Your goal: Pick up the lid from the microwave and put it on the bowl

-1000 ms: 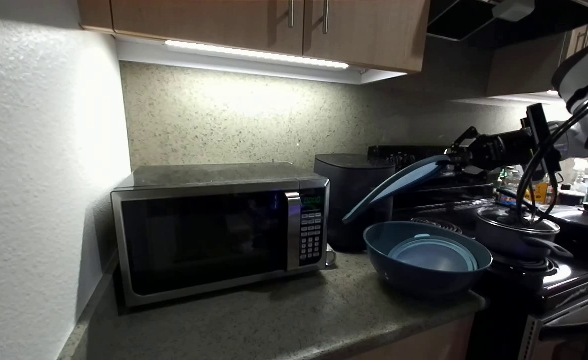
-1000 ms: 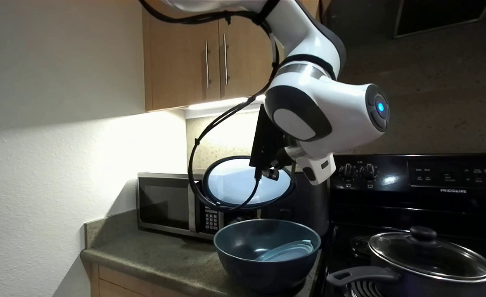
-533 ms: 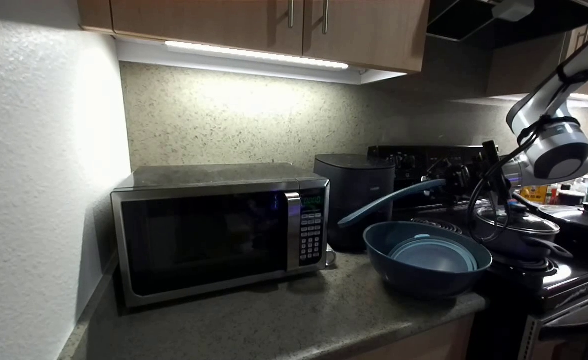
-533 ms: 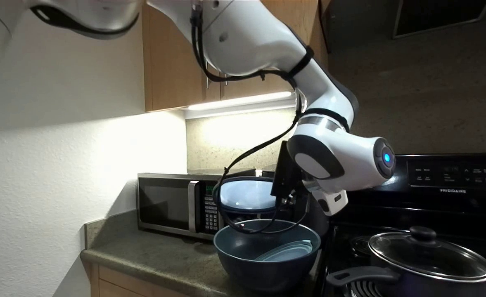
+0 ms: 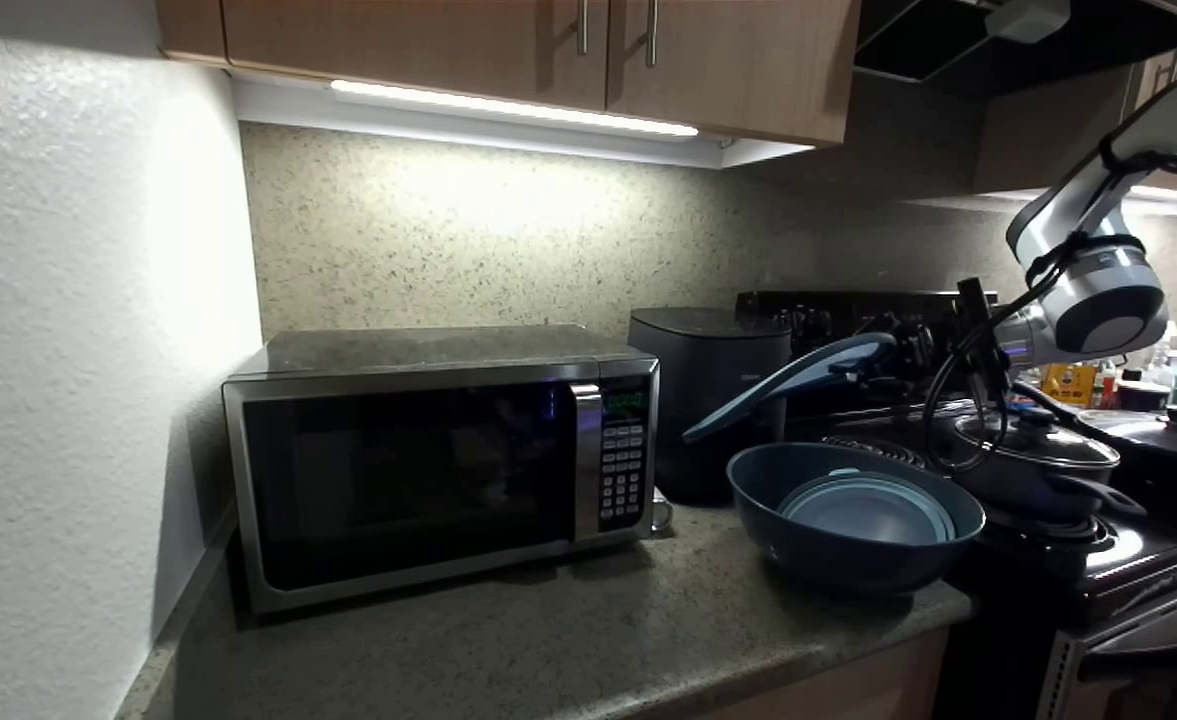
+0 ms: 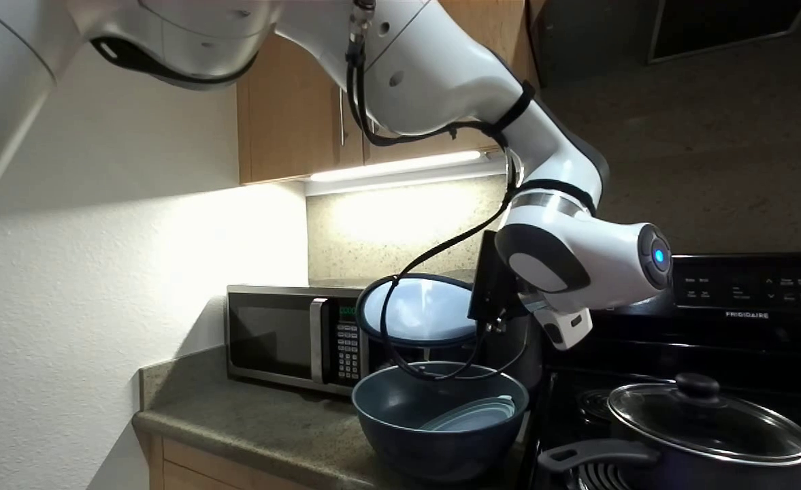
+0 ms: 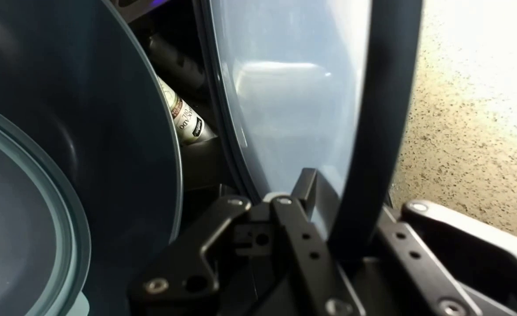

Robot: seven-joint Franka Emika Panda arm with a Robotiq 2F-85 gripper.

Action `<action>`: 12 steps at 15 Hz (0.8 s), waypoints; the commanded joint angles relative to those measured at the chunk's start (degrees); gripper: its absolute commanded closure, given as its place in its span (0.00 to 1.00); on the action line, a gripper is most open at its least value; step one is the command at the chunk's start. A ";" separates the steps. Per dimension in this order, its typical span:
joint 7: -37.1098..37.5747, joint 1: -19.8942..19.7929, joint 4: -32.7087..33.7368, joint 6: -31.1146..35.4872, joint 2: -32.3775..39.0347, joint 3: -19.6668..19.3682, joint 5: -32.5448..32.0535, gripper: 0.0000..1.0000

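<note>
While tool (image 7: 356,210) grips it | lid (image 7: 295,105) tilted | rim between jaws

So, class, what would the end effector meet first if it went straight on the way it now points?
Probably the black appliance, met by the lid held in the end effector; depth is unclear, so perhaps the microwave instead.

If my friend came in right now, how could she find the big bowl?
Start at the silvery microwave and follow the counter to its end by the black stove. There sits the bowl, wide, deep and dark blue. Unlike the lid held up in the air, it rests on the counter, with a smaller light-blue round thing inside.
</note>
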 commanded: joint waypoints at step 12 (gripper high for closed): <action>12.76 0.82 -12.88 8.87 -14.22 -1.76 -20.65 0.89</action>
